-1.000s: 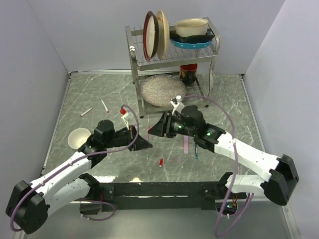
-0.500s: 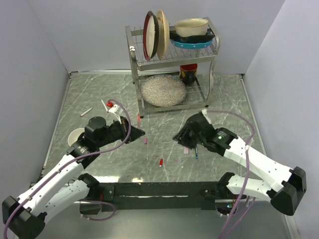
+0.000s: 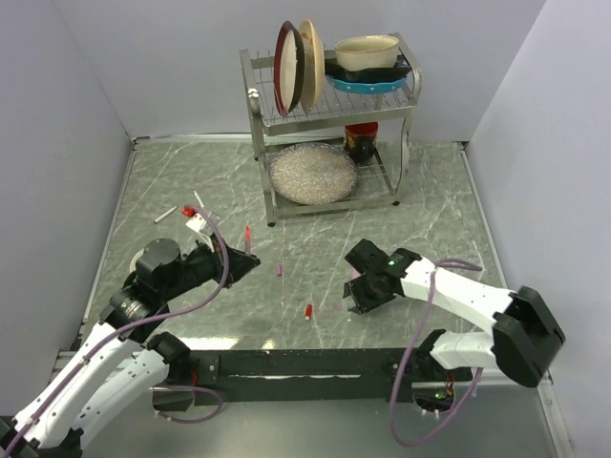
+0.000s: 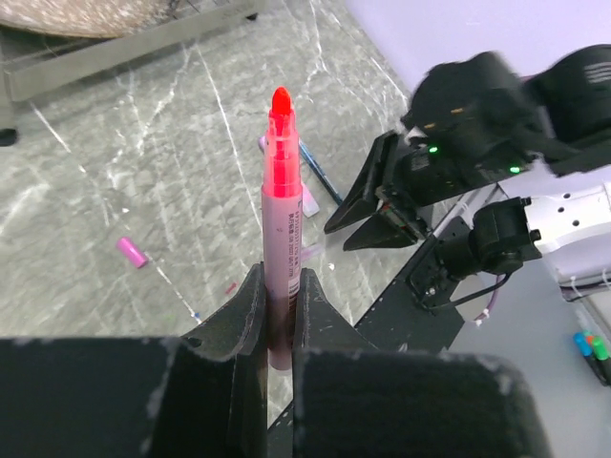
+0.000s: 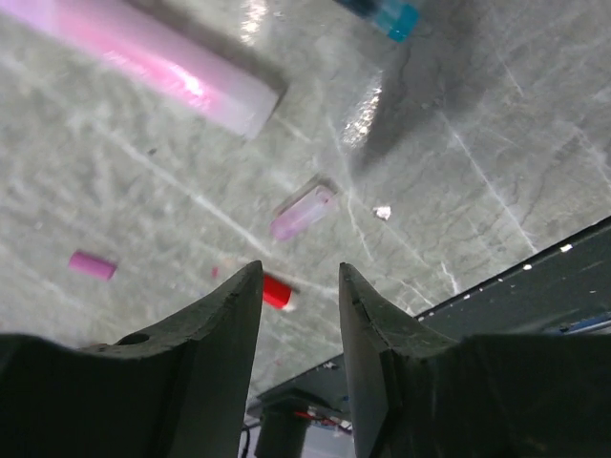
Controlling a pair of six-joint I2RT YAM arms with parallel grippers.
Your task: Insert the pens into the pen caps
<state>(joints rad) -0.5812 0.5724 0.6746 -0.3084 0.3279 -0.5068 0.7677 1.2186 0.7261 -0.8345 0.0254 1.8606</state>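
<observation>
My left gripper (image 3: 245, 260) is shut on the slim reddish-pink pen (image 4: 283, 219), which stands up with its red tip uppermost, above the table left of centre. My right gripper (image 3: 352, 300) is open and empty, low over the table; in the right wrist view (image 5: 301, 272) the pale pink cap (image 5: 303, 212) lies just beyond its fingertips. The red cap (image 5: 276, 291) lies by its left finger and also shows from the top (image 3: 307, 310). The magenta cap (image 3: 279, 270) lies between the arms. The wide pale pink pen (image 5: 162, 67) and the dark blue pen (image 5: 387, 14) lie under my right arm.
A white pen (image 3: 165, 214) lies at the far left of the table. A metal dish rack (image 3: 329, 124) with plates and bowls stands at the back. The black rail (image 3: 305, 363) runs along the near edge.
My left arm has drawn back to the left, still holding the reddish-pink pen. My right gripper has pulled away to the right and dropped down over the caps.
</observation>
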